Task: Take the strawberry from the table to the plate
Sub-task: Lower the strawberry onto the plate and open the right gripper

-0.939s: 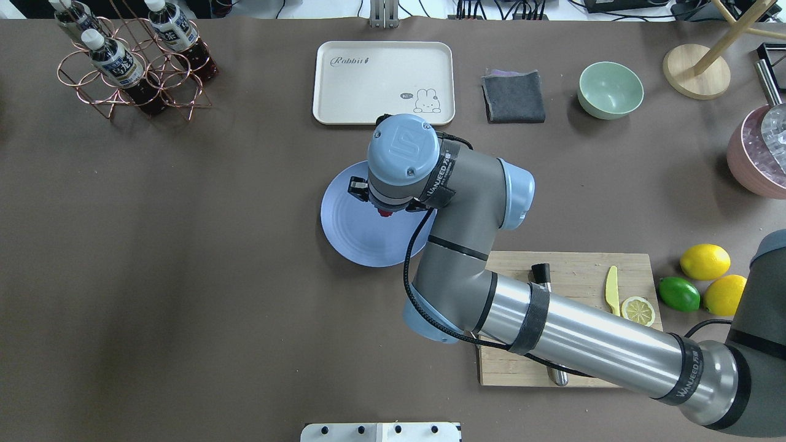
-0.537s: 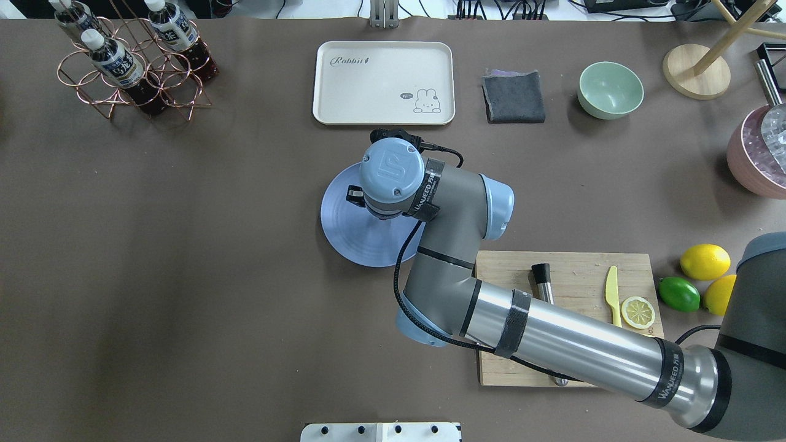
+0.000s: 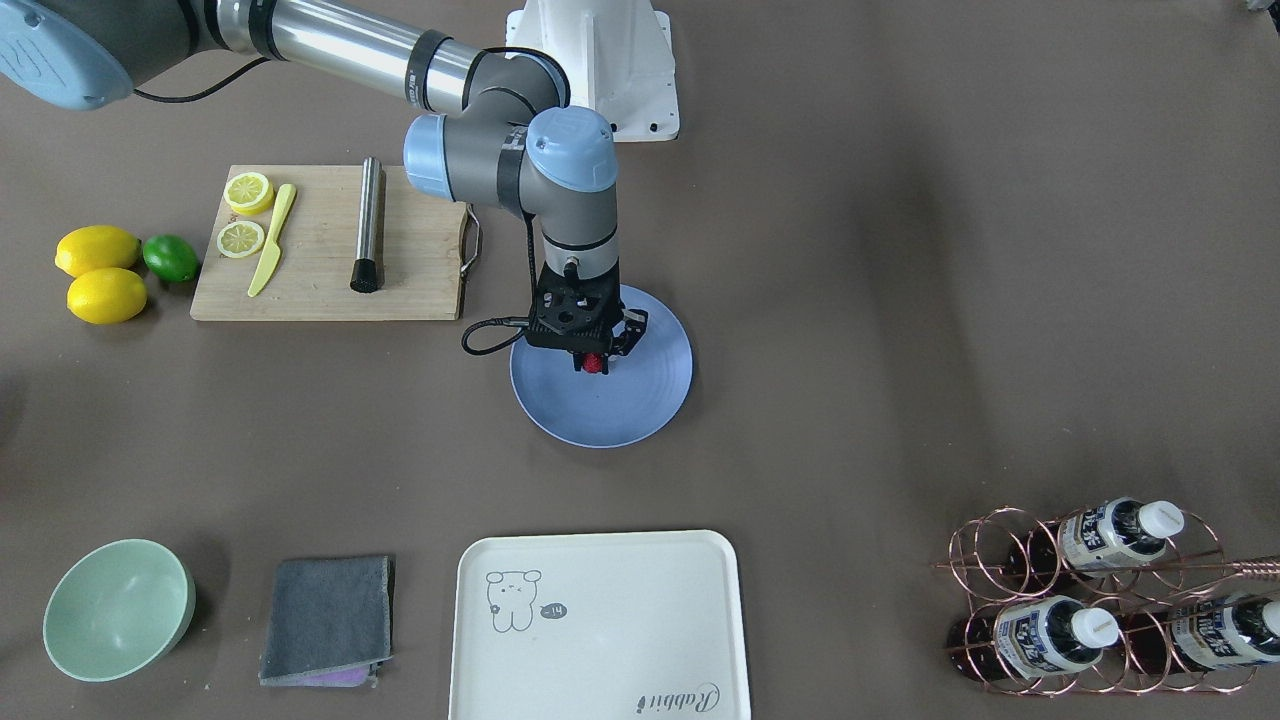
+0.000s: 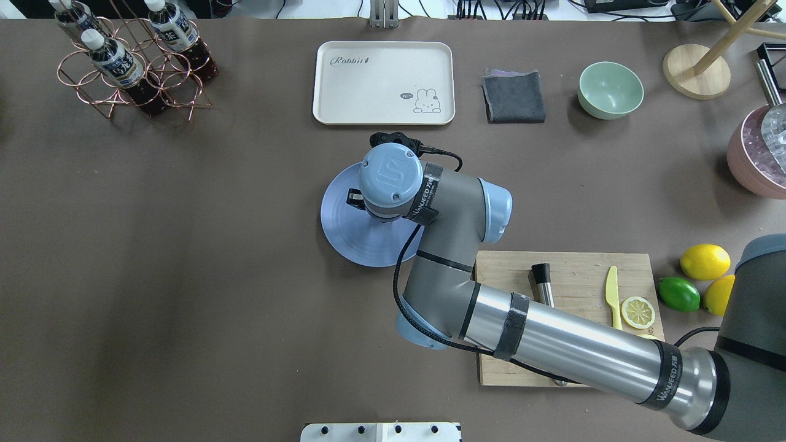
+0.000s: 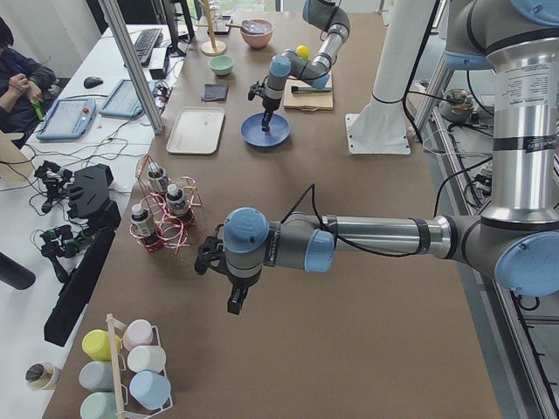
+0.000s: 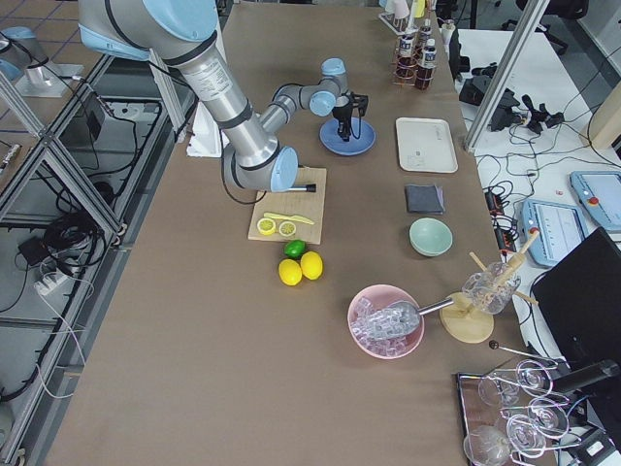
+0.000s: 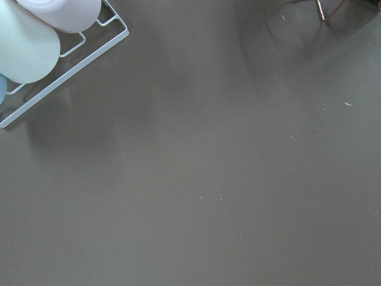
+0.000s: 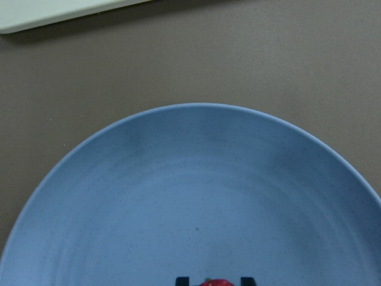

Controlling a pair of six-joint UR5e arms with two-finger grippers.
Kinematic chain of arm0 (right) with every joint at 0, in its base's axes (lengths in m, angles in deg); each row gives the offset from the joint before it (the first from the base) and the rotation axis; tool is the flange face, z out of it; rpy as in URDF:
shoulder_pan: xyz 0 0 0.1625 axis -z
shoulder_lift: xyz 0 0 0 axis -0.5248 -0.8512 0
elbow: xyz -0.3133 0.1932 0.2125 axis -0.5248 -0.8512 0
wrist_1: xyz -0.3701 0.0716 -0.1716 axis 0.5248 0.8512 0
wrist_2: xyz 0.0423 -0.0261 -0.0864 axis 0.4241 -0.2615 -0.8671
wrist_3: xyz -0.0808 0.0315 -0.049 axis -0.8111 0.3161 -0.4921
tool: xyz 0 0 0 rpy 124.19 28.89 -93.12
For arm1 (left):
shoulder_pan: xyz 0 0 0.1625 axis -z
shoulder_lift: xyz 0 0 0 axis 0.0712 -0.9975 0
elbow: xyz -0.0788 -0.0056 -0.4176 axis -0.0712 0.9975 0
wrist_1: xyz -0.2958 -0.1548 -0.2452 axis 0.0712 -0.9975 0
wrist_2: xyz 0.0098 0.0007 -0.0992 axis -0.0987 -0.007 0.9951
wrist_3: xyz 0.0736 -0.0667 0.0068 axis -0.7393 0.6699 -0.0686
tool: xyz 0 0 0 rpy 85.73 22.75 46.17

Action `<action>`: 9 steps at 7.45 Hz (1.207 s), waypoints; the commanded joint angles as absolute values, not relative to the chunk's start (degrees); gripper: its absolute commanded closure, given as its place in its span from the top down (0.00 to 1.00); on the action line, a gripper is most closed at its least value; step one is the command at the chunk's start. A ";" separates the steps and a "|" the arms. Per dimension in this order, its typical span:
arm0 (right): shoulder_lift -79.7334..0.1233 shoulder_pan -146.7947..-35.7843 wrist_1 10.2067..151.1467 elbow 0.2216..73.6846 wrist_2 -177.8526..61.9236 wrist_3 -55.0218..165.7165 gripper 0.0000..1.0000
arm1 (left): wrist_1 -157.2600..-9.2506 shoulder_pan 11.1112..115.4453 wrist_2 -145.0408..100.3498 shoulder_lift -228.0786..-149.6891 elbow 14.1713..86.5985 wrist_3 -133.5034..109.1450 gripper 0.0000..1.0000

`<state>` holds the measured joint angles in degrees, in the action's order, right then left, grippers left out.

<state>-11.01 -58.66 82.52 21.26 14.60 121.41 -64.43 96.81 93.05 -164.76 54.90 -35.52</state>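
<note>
The blue plate [image 4: 344, 227] lies mid-table [image 4: 184, 276]. My right arm reaches over it, the wrist pointing straight down. In the front-facing view the right gripper [image 3: 594, 360] hangs just above the plate [image 3: 640, 410], shut on the small red strawberry [image 3: 595, 364]. The right wrist view shows the strawberry [image 8: 214, 282] at the bottom edge between two dark fingertips [image 8: 181, 280], close over the plate [image 8: 178, 179]. From overhead the wrist hides the berry. My left gripper [image 5: 234, 301] shows only in the left side view, far from the plate; it is empty, but I cannot tell whether it is open or shut.
A wooden cutting board [image 4: 577, 276] with a muddler, yellow knife and lemon slice lies right of the plate. A cream tray [image 4: 384, 83], grey cloth [image 4: 513, 96] and green bowl [image 4: 610, 89] line the far side. A copper bottle rack [image 4: 132, 61] stands far left, lemons [image 4: 705, 261] far right.
The right wrist has dropped lower over the plate. The strawberry, visible under the wrist before, is now hidden from overhead.
</note>
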 commanded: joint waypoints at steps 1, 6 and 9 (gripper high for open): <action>-11.13 -58.64 82.59 21.21 14.64 121.20 1.00 | -64.62 96.81 93.05 -164.72 54.86 -35.52 0.98; -11.83 -64.32 83.29 25.07 20.58 116.49 1.00 | -64.62 97.42 93.14 -163.40 55.04 -35.44 0.98; -23.73 -79.85 83.30 31.91 35.24 98.60 1.00 | -64.36 98.56 93.05 -163.40 55.13 -35.17 0.98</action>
<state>-17.73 -72.50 83.31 28.47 28.54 107.49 -64.47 98.25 93.07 -163.43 55.10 -35.25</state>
